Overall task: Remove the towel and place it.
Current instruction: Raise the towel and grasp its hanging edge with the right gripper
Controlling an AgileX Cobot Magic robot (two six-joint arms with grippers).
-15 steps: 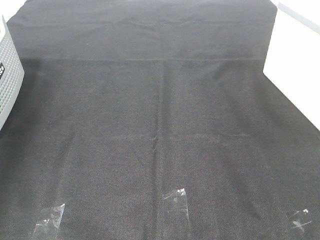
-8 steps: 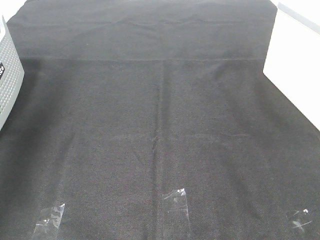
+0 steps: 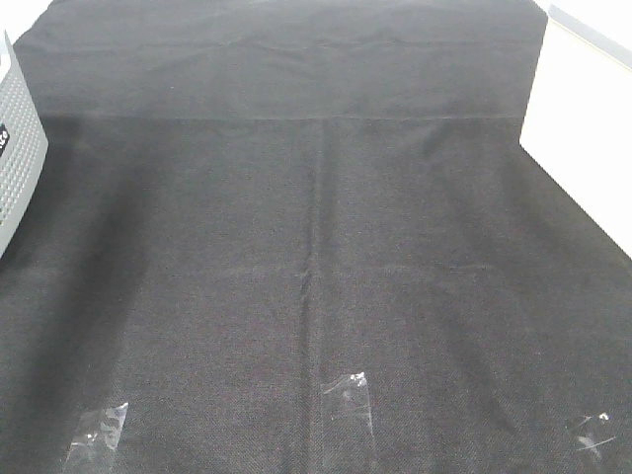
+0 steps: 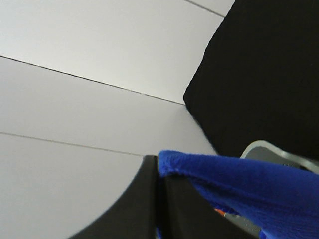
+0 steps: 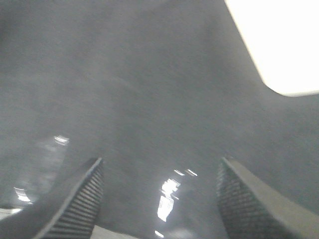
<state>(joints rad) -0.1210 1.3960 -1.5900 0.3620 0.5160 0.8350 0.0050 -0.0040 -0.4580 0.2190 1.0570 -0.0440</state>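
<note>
**High view.** You are looking at the black-covered worktop [image 3: 296,247] with neither arm showing in this frame. The left border is cutting off a grey perforated container [image 3: 18,148], so only one curved wall is showing. Three patches of clear tape [image 3: 348,395] are glinting along the near edge. A white surface [image 3: 592,128] is running past the cover on the right.

**Left wrist view.** Only here are you seeing the towel [image 4: 239,184]. It is appearing as a bright royal-blue, fuzzy-napped fold with a rounded edge, and most of it is running out of the frame. The left pincer [image 4: 158,169] is clamping that fold between its two black fingers, which are pressing close together. A sliver of blue is showing low in the slit between them. The tag and the stitched edges are not making themselves out. Pale panels [image 4: 75,99] with thin dark seams are filling the background, and a corner of the black cover is entering beside them. A curved grey rim [image 4: 271,149] is peeking past the cloth, too little of it to identify.

**Right wrist view.** This picture is blurring. The right pincer [image 5: 160,162] is hanging with its ribbed fingers spread wide and nothing between them, above the black cover and bright tape reflections.
</note>
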